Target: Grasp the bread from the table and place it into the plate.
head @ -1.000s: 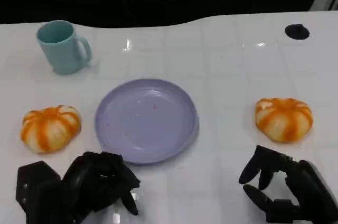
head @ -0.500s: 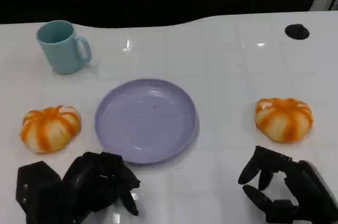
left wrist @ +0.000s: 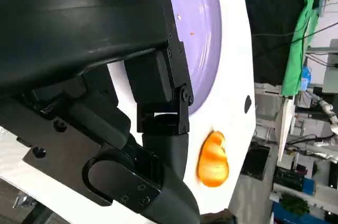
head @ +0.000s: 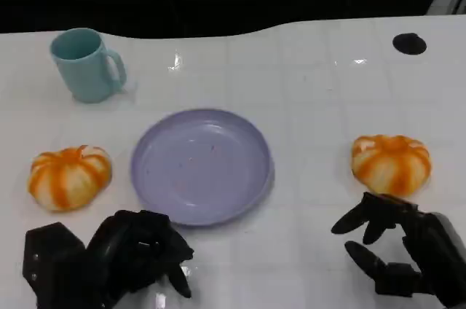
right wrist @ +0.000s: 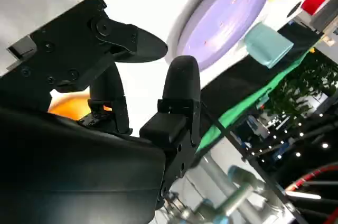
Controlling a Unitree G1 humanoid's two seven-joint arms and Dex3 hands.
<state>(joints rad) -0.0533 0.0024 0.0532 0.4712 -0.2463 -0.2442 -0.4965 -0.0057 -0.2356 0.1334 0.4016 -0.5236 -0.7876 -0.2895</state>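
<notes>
**Hovering beside the bread, plate bare**

Looking down from the head camera, you see 2 pieces of orange-and-white striped bread on the white table (head: 313, 90): the left bread (head: 69, 176) sits just beside the lavender plate (head: 202, 165), and the right bread (head: 391, 164) lies well apart from it on the other side. The plate holds nothing. Your right hand (head: 393, 251) sits just in front of the right bread with fingers spread apart, holding nothing and not touching it. Your left hand (head: 135, 254) rests near the plate's front rim with fingers curled in on nothing. A teal mug (head: 86, 64) stands at the far left, and a black disc (head: 409, 43) lies at the far right.

From the left wrist, you see the plate (left wrist: 203, 34) past the curled fingers (left wrist: 158, 97), with the right bread (left wrist: 213, 159) beyond.

From the right wrist, you see parted fingers (right wrist: 179, 92), an orange bread (right wrist: 71, 106) close behind them, and the plate (right wrist: 227, 18) and mug (right wrist: 266, 44) farther off.
</notes>
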